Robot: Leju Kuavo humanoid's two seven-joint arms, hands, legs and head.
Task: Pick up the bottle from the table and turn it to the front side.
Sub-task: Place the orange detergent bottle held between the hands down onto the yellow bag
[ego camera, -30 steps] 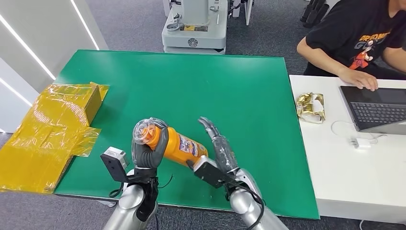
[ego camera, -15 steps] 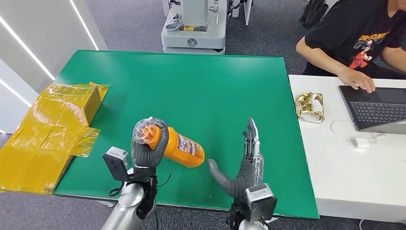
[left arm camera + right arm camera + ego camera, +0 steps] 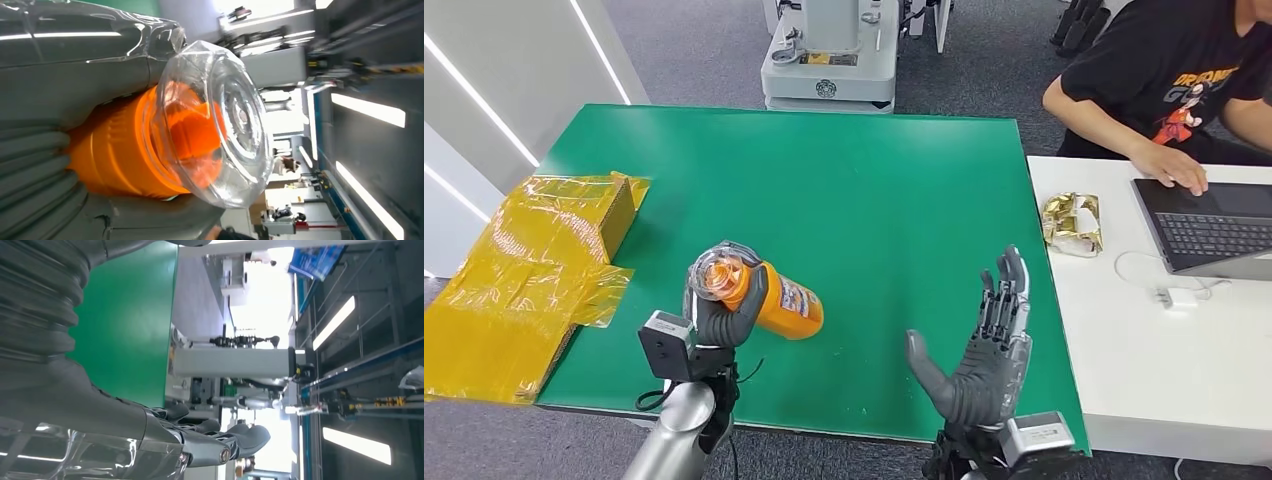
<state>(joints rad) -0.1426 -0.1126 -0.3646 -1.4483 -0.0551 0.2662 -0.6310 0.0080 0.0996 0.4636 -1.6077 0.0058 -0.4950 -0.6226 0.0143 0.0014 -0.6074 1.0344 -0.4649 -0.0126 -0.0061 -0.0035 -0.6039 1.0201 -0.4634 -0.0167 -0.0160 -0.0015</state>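
Observation:
An orange bottle (image 3: 782,304) with a clear domed cap (image 3: 714,273) is lifted over the near left of the green table (image 3: 824,180), lying tilted with the cap toward me. My left hand (image 3: 724,310) grips it just below the cap. In the left wrist view the clear cap (image 3: 225,125) and orange neck (image 3: 120,150) sit between the grey fingers (image 3: 45,200). My right hand (image 3: 984,350) is raised near the table's front right corner, fingers spread and upright, holding nothing, well apart from the bottle. In the right wrist view its dark fingers (image 3: 220,440) stretch out.
Crumpled yellow film over a box (image 3: 544,260) lies at the table's left edge. A white desk (image 3: 1124,330) on the right holds gold foil (image 3: 1072,222), a laptop (image 3: 1214,225) and a cable. A person (image 3: 1174,80) sits typing there. A grey machine base (image 3: 829,60) stands beyond the table.
My right hand let go of the bottle's base, swung out to the right and turned upright and open. The left hand shifted the bottle slightly left and tipped its base farther away.

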